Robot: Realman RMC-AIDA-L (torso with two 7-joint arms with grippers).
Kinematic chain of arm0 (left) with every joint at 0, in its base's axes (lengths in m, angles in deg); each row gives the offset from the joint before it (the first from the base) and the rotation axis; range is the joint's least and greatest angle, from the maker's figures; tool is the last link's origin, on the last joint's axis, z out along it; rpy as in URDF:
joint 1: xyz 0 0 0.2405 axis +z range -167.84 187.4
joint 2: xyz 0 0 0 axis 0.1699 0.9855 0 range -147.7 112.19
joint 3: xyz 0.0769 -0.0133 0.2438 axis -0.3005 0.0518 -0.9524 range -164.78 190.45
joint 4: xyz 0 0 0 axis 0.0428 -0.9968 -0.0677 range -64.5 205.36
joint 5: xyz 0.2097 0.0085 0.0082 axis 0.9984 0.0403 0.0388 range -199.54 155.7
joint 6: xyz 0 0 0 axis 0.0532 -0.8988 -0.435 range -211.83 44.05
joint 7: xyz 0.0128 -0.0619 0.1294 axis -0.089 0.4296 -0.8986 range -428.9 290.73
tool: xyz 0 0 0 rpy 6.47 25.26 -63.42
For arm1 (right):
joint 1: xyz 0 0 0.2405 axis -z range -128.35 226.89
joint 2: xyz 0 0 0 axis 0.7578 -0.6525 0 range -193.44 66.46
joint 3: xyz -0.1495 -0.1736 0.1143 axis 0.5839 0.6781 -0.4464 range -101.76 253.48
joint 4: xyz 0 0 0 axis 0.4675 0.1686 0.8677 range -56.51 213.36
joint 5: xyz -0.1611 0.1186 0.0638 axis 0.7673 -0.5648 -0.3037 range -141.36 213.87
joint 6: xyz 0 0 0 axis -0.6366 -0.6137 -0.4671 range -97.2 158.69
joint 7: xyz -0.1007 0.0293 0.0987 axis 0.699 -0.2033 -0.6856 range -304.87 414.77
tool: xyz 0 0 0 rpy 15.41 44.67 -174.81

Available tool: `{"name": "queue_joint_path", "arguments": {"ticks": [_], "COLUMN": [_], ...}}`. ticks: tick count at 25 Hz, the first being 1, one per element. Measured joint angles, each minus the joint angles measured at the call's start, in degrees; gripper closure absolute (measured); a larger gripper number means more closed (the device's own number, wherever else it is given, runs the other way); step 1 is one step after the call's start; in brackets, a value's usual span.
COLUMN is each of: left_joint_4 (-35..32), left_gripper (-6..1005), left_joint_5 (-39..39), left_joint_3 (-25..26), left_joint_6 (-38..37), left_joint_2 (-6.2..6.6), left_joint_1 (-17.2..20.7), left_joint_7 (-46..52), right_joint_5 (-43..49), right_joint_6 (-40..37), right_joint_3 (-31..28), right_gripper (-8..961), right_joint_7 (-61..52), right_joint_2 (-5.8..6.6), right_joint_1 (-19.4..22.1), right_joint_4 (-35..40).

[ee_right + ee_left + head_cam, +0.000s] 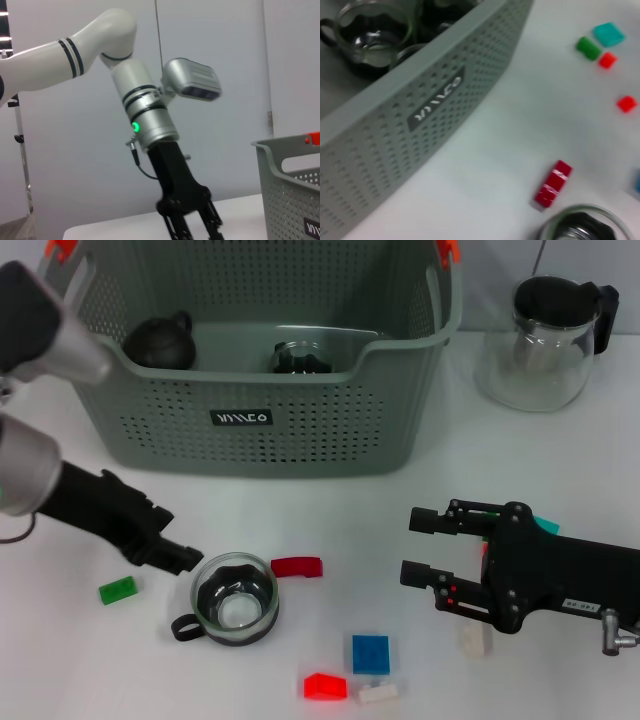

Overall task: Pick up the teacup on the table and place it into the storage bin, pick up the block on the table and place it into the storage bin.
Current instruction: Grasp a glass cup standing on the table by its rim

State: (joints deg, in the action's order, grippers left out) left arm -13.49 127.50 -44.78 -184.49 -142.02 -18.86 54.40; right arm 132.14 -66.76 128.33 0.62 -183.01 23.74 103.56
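Note:
The glass teacup [235, 598] with a black base and handle stands upright on the white table; its rim shows in the left wrist view [580, 226]. My left gripper [180, 555] is moving above the table, up and left of the cup, and the right wrist view shows its fingers [212, 224] spread open. A red block [298, 566] lies just right of the cup [552, 184]. The grey-green storage bin [260, 430] stands at the back and holds a dark teapot [160, 340] and a glass cup [300, 358]. My right gripper [415, 545] hovers open and empty at the right.
A green block [118, 589] lies left of the cup. Blue [370, 653], red [325, 686] and white [378, 693] blocks sit near the front edge. A cream block [475, 637] and a teal one [545, 525] lie by the right gripper. A glass teapot [545, 340] stands back right.

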Motion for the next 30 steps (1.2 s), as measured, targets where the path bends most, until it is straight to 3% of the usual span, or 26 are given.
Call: {"name": "queue_joint_path", "arguments": {"ticks": [4,11,18,27,30], "left_joint_4": [0.08,1.52,8.32,8.81,8.22], "left_gripper": [340,343,345,348,449], "left_joint_5": [2.38,5.28,6.37,9.71,9.79], "left_joint_3": [-6.95,-14.76,-16.57,-19.11,-18.47], "left_joint_6": [4.13,7.39,11.91,14.83,15.02], "left_joint_2": [-0.03,-0.26,-0.20,-0.19,0.03], "left_joint_1": [0.00,0.23,-1.25,-1.50,-1.71], "left_joint_7": [6.56,10.50,11.39,15.41,16.51], "right_joint_5": [0.00,0.00,0.00,0.00,0.00], "right_joint_6": [-0.27,-0.35,-0.34,-0.37,-0.37], "right_joint_3": [0.00,0.01,0.03,0.00,0.00], "right_gripper": [389,389,388,388,389], "right_joint_7": [0.01,0.01,0.01,-0.21,-0.34], "right_joint_2": [0.07,0.06,-0.01,-0.01,0.05], "right_joint_1": [0.15,0.29,0.19,0.20,0.22], "right_joint_4": [0.00,0.00,0.00,0.00,0.00]}}
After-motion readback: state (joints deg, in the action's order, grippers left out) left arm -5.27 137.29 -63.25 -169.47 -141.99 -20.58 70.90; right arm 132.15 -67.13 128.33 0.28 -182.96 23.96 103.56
